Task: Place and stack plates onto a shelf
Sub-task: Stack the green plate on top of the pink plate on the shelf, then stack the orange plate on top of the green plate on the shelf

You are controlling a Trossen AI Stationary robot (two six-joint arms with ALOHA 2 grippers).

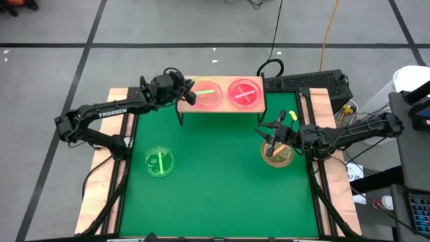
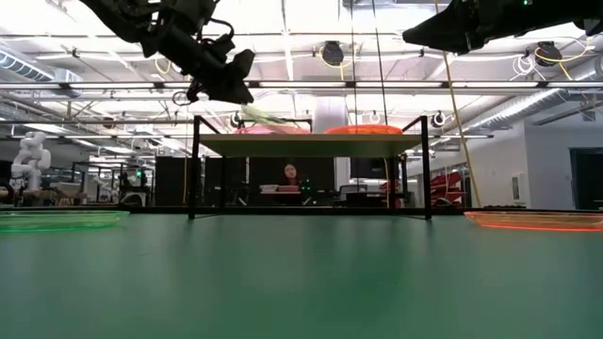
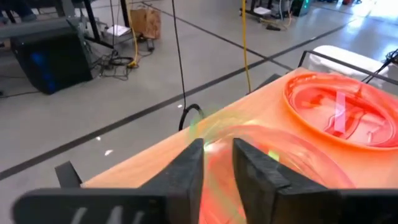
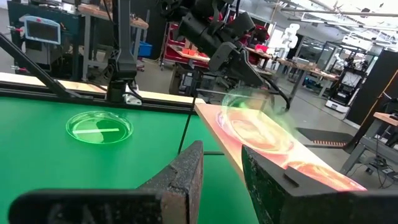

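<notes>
The light-wood shelf [image 1: 222, 106] stands at the table's far edge on black legs. On its right half lies a pink plate [image 1: 245, 93]. On its left half lie pink plates with a green-barred plate [image 1: 205, 90] on top, which is tilted and blurred [image 4: 252, 115]. My left gripper [image 3: 217, 152] is at that plate's left rim, fingers apart. A green plate [image 1: 160, 161] lies on the table at the near left. An amber plate [image 1: 277, 154] lies at the right. My right gripper [image 1: 271, 134] hovers open above the amber plate. My left gripper comes nearly level from the table's left, one finger [image 3: 189, 168] on each side of the green-barred plate's left rim [image 3: 214, 134]. Whether the fingers touch the rim, I cannot tell. The plate tilts over the pink plates beneath it.
A black keyboard [image 1: 309, 82] and a looped cable [image 1: 271, 67] lie behind the shelf's right end. Bare green table [image 1: 215, 175] stretches between the two loose plates. A person [image 2: 290, 174] sits far beyond the table.
</notes>
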